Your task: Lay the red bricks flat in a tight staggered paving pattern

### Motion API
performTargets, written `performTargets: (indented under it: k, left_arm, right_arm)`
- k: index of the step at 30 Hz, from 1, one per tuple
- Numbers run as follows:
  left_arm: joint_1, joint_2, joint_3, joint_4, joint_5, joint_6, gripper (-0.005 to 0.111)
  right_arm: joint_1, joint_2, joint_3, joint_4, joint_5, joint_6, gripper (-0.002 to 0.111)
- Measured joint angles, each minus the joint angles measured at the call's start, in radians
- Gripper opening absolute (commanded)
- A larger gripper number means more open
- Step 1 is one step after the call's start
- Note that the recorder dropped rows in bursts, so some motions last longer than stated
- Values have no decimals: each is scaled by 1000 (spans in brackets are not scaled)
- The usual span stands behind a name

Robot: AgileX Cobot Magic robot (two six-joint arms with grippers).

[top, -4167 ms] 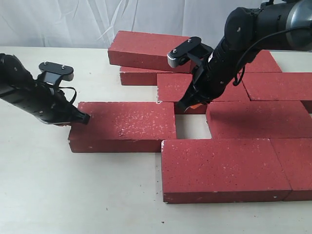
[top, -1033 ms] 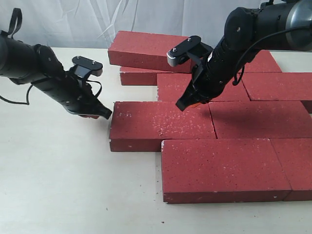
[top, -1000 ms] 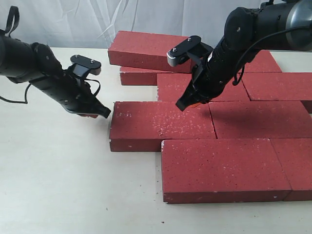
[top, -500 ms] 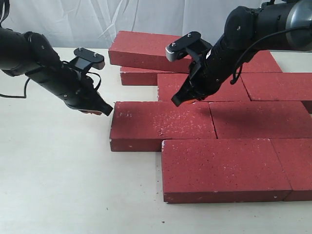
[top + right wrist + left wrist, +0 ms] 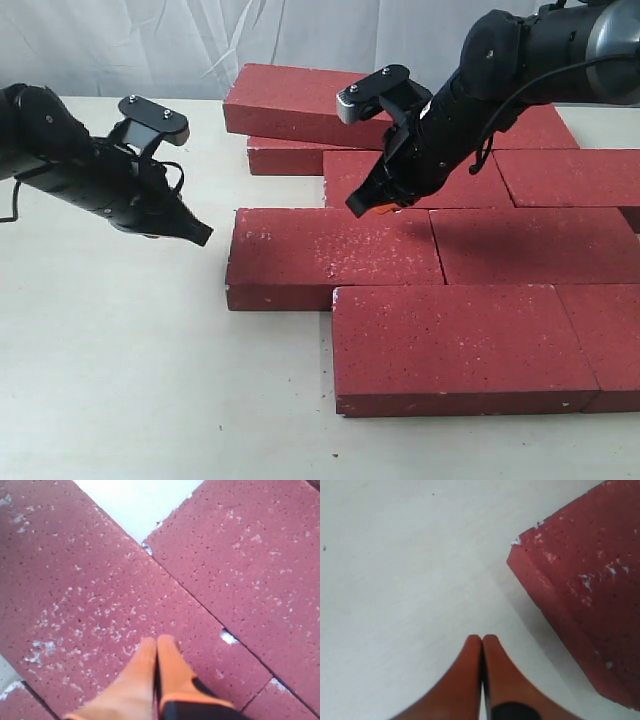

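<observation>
The left fingers [image 5: 196, 236] [image 5: 468, 680] are pressed together with no gap and hold nothing. Their orange tips hang over the bare worktop [image 5: 110, 370], near the left end of the middle-row brick [image 5: 330, 255] but apart from it. In the left wrist view only one corner of that brick [image 5: 590, 595] shows beyond the tips.

The right fingers [image 5: 360, 204] [image 5: 142, 665] are also shut tight and hold nothing. They are poised over a brick's speckled top, close to a seam between bricks. Whether they touch the surface cannot be told.

The red bricks [image 5: 460, 345] lie flat on the right half of the worktop, with their long axes running left to right in the exterior view. They sit in rows butted side to side. The end joints are offset from row to row, and the middle-row brick juts further left than the front one. At the back, one brick [image 5: 300, 98] rests on top of another [image 5: 280, 158], slightly askew.

The left arm [image 5: 70, 170] slopes down from the left edge, its tips aimed toward the bricks. The right arm [image 5: 500, 70] reaches in from the upper right and bends down, with its wrist angled toward the left.
</observation>
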Motion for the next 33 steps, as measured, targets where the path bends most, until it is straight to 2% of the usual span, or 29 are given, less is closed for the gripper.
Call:
performTargets:
  k: [6, 8, 13, 16, 18, 21, 26, 29, 33]
  left_arm:
    - [-4, -58, 13, -42, -82, 4, 0]
    - [-15, -87, 13, -54, -184, 4, 0]
    - [-31, -114, 3, -58, -650, -89, 0]
    - [-5, -110, -30, -1, -733, -72, 0]
    - [25, -96, -73, 5, -688, -35, 0]
    - [111, -47, -186, -26, -516, -7, 0]
    - [234, 95, -426, -35, -110, -5, 0]
    - [253, 182, -556, 11, 37, -66, 0]
    - [246, 292, -721, 188, 178, -227, 0]
  right_arm:
    - [0, -11, 0, 10, 8, -4, -1]
    - [0, -23, 2, 15, -13, -19, -1]
    - [0, -48, 2, 17, -295, -42, -1]
    - [-1, -51, 2, 11, -470, -44, -1]
    - [-9, -51, -16, 9, -521, -46, -1]
    - [-51, -44, -96, 18, -483, -28, -1]
    - [-164, 29, -352, 13, -194, 72, -1]
    - [-204, 105, -494, -61, -8, 160, -1]
    - [-211, 214, -631, -223, 107, 278, -1]
